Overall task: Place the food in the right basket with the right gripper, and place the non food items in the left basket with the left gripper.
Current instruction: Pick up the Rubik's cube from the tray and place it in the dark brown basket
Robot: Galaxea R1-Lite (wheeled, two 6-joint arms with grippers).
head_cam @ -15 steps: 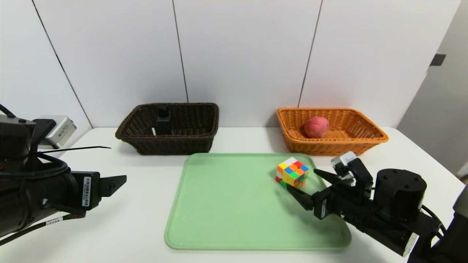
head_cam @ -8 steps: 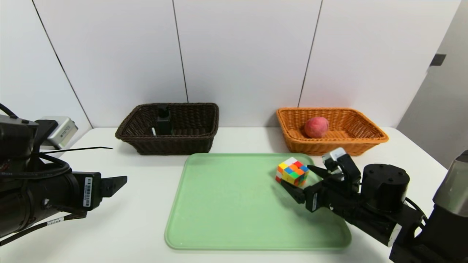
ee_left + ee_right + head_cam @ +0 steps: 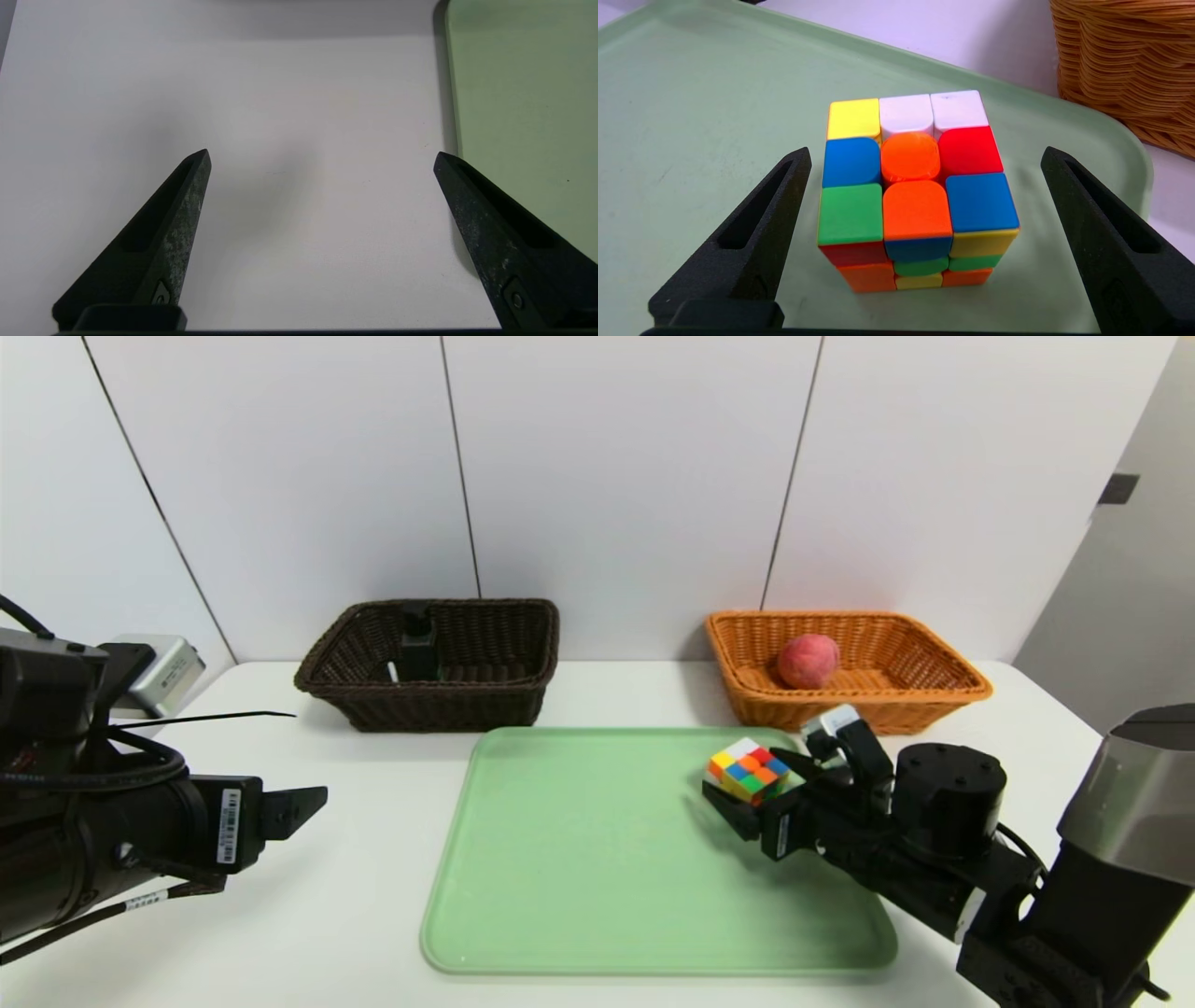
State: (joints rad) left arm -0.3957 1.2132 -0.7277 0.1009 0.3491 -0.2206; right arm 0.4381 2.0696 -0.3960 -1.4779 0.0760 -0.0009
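The multicoloured cube (image 3: 747, 773) (image 3: 915, 186) sits on the green tray (image 3: 579, 859), near its far right corner. My right gripper (image 3: 748, 778) (image 3: 925, 153) is open, one finger on each side of the cube, with a gap on both sides. The reddish peach (image 3: 808, 661) lies in the light orange basket (image 3: 934, 695). In the dark brown basket (image 3: 439, 705) stand the black bottle (image 3: 419, 649) and a white pen (image 3: 393, 672). My left gripper (image 3: 313, 798) (image 3: 322, 154) is open and empty over the bare table, left of the tray.
Both baskets stand at the back of the white table against the wall. The orange basket's side (image 3: 1125, 70) is close beyond the tray's corner in the right wrist view. The tray edge (image 3: 523, 93) lies beside the left gripper.
My right gripper has moved forward and left over the tray, so its open fingers now straddle the cube. The left arm has barely moved.
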